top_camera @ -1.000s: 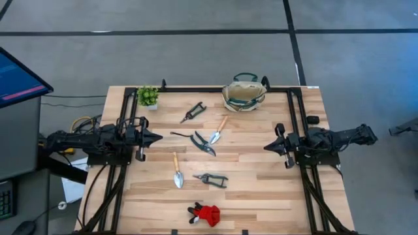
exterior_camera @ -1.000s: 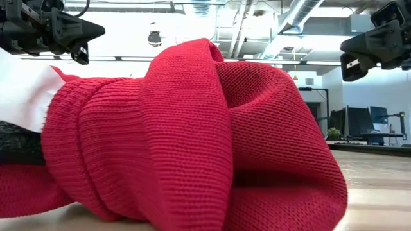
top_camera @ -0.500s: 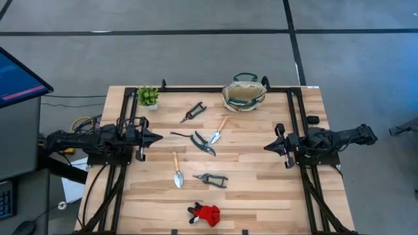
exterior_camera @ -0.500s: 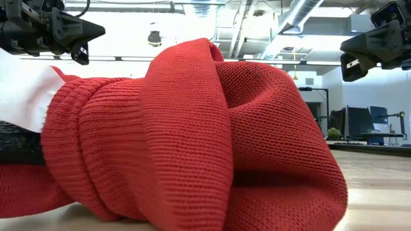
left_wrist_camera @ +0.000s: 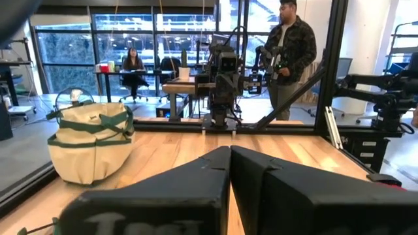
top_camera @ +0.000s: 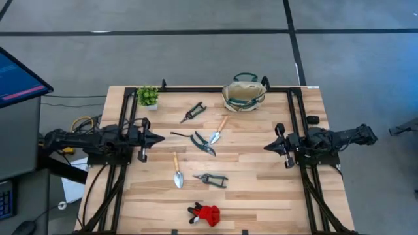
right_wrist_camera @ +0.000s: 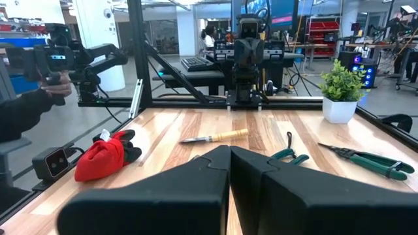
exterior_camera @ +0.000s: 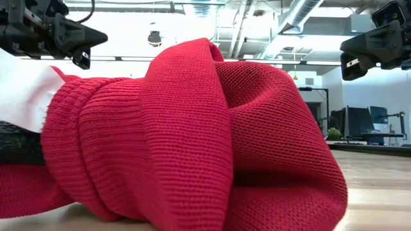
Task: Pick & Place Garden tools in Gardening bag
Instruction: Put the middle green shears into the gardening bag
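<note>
My left gripper [top_camera: 159,138] and right gripper [top_camera: 266,147] hover clenched, empty, at opposite table edges; garden tools [top_camera: 202,142] lie scattered between them; the gardening bag [top_camera: 243,95] sits at the far edge.

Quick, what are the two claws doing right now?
Left claw: closed, holding nothing.
Right claw: closed, holding nothing.
</note>
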